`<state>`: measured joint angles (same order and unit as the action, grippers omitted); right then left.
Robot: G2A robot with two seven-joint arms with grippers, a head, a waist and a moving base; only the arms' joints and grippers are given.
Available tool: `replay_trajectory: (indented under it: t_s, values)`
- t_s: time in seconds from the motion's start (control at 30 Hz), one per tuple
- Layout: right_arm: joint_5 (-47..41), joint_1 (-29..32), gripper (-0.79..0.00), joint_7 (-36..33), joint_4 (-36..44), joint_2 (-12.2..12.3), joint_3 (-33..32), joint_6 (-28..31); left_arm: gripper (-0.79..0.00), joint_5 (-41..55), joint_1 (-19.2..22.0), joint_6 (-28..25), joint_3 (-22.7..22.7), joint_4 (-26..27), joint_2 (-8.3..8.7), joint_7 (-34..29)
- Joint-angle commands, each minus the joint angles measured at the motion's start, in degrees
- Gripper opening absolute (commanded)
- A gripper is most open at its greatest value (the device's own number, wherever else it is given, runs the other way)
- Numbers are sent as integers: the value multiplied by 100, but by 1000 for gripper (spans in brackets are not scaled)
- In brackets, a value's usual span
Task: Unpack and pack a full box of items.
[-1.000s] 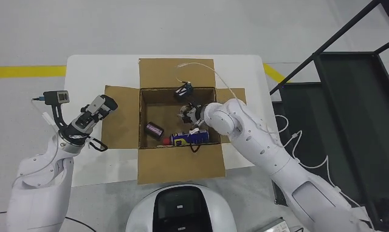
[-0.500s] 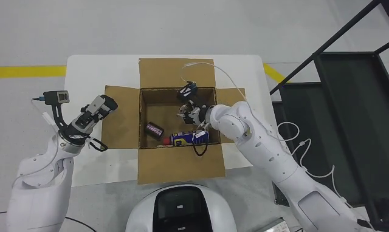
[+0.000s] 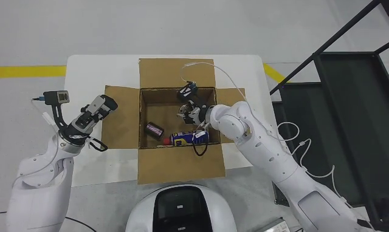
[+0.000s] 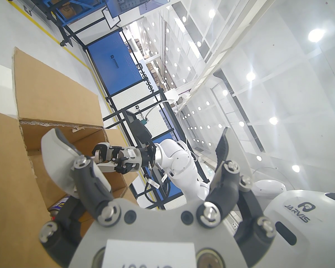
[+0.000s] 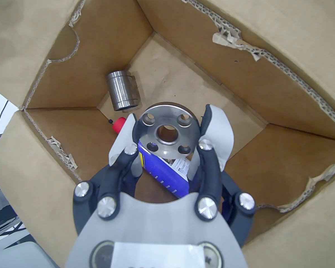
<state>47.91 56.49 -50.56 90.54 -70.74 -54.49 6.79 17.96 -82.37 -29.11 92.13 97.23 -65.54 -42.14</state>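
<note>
jaws on the right arm clamp a metal flange by its rim, mid-frame over the open box, likely to lift it flat. spray can and steel sleeve lie on the box floor. left jaws sit apart at the top view's left.

We are seeing tiny print, too small to read, on the white label of the blue red-capped can.
</note>
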Motion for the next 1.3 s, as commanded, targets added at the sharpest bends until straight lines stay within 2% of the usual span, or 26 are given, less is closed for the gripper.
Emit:
replay_trajectory:
  t_s: [0.0, 0.4, 0.5, 0.73, 0.87, 1.1, 1.27]
  values:
    - [0, 0, -785, 0, 0, 0, 0, 0, 0, 0, 0, 0, 0, 0, 0, 0]
    - [-16, 17, -785, 25, 6, 0, -3, 4, 0, 0, 0, 0, 0, 0, 0, 0]
    - [-86, 211, -785, 35, 268, 54, -223, 30, 0, 0, 0, 0, 0, 0, 0, 0]
    - [-472, 1601, -785, -471, 2108, 406, -1972, 41, 0, 0, 0, 0, 0, 0, 0, 0]
    - [-537, 2422, -785, -657, 2877, 546, -3001, 76, 0, 0, 0, 0, 0, 0, 0, 0]
    - [-655, 3335, -785, -804, 3070, 662, -4297, 20, 0, 0, 0, 0, 0, 0, 0, 0]
    - [-861, 3634, -785, -679, 2736, 702, -4808, 184, 0, 0, 0, 0, 0, 0, 0, 0]
